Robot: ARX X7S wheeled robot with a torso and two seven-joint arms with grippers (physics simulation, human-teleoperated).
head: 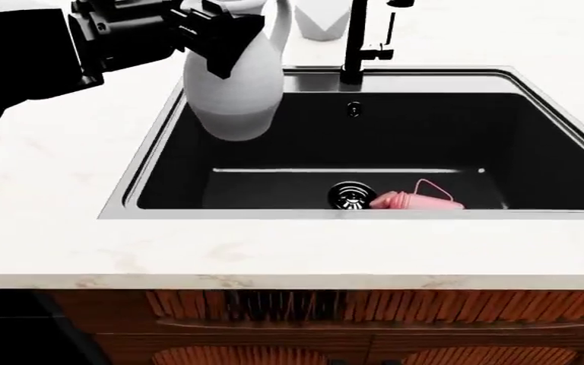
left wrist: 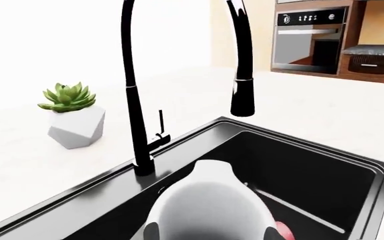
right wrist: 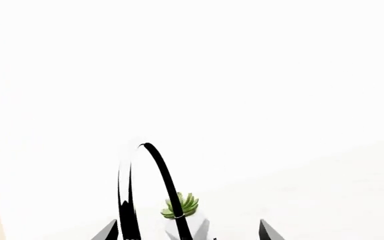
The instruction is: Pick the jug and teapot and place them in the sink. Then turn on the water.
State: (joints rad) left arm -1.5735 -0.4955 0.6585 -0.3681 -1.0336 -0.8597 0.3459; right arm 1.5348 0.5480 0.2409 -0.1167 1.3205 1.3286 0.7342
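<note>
My left gripper (head: 221,34) is shut on the white-grey jug (head: 233,84) and holds it upright above the left rim of the black sink (head: 303,215). In the left wrist view the jug (left wrist: 205,205) fills the space between my dark fingertips (left wrist: 153,232), over the basin (left wrist: 299,140). The pink-red teapot (head: 414,201) lies on its side on the sink floor beside the round drain (head: 350,195); a sliver of this teapot (left wrist: 284,231) shows past the jug. The tall black tap (head: 358,46) stands behind the basin; no water shows. My right gripper (right wrist: 188,235) is open, facing the tap (right wrist: 128,200).
A white faceted vase with a succulent (left wrist: 75,120) stands on the counter behind and to the left of the tap. The white counter (head: 58,198) surrounds the sink. An oven (left wrist: 310,40) is far behind. Wooden cabinet fronts (head: 271,312) sit below the counter edge.
</note>
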